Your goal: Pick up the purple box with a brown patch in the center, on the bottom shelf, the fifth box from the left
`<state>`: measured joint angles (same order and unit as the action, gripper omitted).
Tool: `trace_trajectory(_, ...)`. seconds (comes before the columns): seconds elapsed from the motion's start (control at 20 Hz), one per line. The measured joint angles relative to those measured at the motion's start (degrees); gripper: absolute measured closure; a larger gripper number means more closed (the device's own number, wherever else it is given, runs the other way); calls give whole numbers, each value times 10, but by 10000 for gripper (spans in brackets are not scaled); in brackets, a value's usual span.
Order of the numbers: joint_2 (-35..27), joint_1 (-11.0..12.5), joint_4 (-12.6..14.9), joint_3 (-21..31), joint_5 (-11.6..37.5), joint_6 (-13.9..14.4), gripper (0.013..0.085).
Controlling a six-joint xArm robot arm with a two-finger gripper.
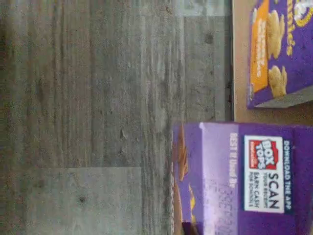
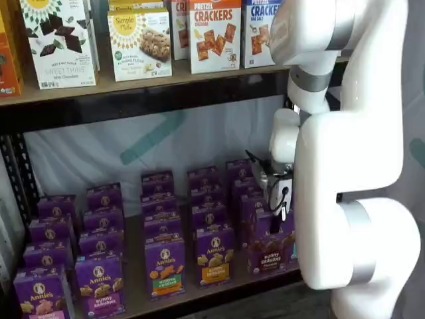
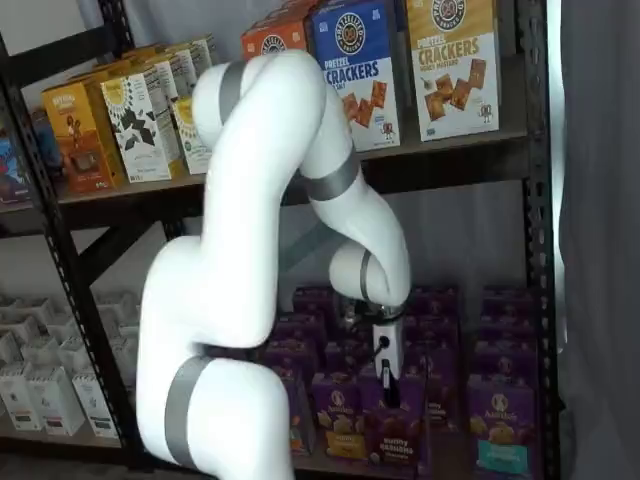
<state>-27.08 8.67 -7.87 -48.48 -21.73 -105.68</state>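
Observation:
In both shelf views the purple box [image 2: 268, 247] [image 3: 396, 422], with brown bunny biscuits on its front, hangs upright in my gripper at the front of the bottom shelf [image 2: 133, 300]. My gripper [image 2: 280, 214] [image 3: 386, 378] holds it by its top, black fingers closed on it with no gap showing. The wrist view shows the box's purple top [image 1: 259, 176] with a Box Tops label close up. That top reaches out past the tan shelf edge [image 1: 239, 58] over the floor.
Purple boxes with orange bands [image 2: 214, 256] [image 1: 281, 49] stand to the left, and one with a teal patch [image 3: 497, 428] to the right. Cracker boxes [image 2: 214, 33] fill the shelf above. A black rack post [image 3: 535, 250] rises at the right. Grey plank floor [image 1: 98, 122] lies below.

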Motion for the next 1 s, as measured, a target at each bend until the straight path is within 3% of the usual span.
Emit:
trace_trajectory(0.45, 129, -8, -25, 108, -12, -13, 730)
trace_trajectory(0.6, 186, -10, -5, 142, -26, 8, 730)
trace_trajectory(0.8, 259, -12, 41, 175, -54, 54, 730)
trace_trajectory(1.0, 314, -20, 57, 186, -98, 76, 730)
